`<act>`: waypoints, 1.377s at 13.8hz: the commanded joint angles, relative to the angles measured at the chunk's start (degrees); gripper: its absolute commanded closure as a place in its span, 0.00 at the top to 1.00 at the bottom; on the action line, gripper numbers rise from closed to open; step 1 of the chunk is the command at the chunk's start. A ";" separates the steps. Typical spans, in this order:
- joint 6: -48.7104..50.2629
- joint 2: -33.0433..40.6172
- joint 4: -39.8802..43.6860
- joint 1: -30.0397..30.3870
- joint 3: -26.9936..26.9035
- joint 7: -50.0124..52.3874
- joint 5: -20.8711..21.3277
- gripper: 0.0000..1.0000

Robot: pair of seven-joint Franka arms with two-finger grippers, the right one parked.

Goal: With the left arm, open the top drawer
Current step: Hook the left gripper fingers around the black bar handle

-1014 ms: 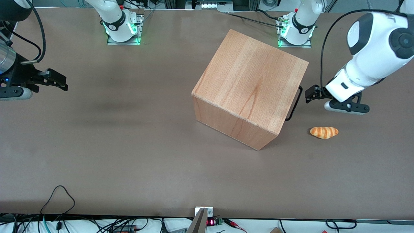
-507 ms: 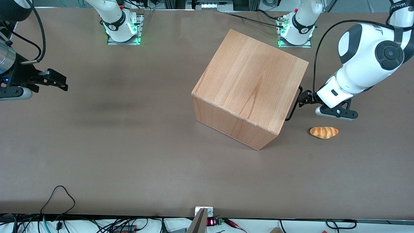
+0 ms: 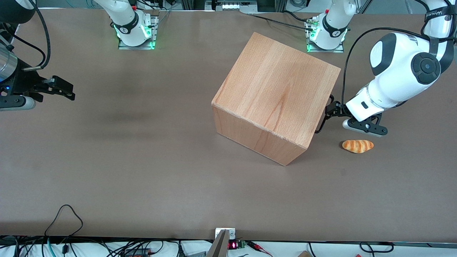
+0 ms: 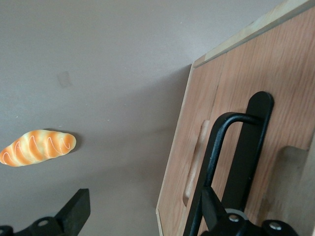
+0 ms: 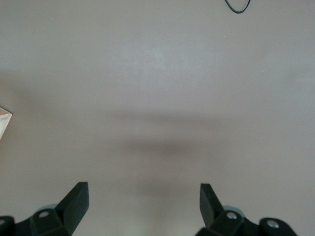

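Left arm (image 3: 396, 76) reaches sideways at the wooden cabinet (image 3: 275, 96) because the top drawer (image 4: 236, 147) faces the working arm's end of the table. Its gripper (image 4: 142, 211) sits at the black bar handle (image 4: 216, 167), jaws wide, one finger just beside the bar (no grasp yet). One cabinet, one handle visible, one toy bread roll (image 3: 357, 145) nearer the camera.

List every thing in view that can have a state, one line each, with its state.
top drawer: closed, front flush with the cabinet.
handle: one finger of the gripper against it, not clamped.
gripper: open, at the handle.
bread roll: lying flat on the table, untouched.
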State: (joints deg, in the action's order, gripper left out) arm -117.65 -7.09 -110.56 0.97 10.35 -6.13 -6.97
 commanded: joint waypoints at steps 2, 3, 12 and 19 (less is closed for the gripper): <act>-0.30 0.07 -0.88 -0.09 -0.16 -7.04 -1.47 1.00; -0.30 0.06 -0.97 -0.09 -0.07 -8.28 -1.47 1.00; 1.01 -0.46 -0.88 -1.24 -0.07 -10.40 -6.11 1.00; 1.54 -0.55 -0.62 -1.32 1.07 -10.40 -8.15 1.00</act>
State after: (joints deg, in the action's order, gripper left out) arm -117.24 -7.69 -110.71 1.13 9.37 -16.25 -11.67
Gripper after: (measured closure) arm 0.000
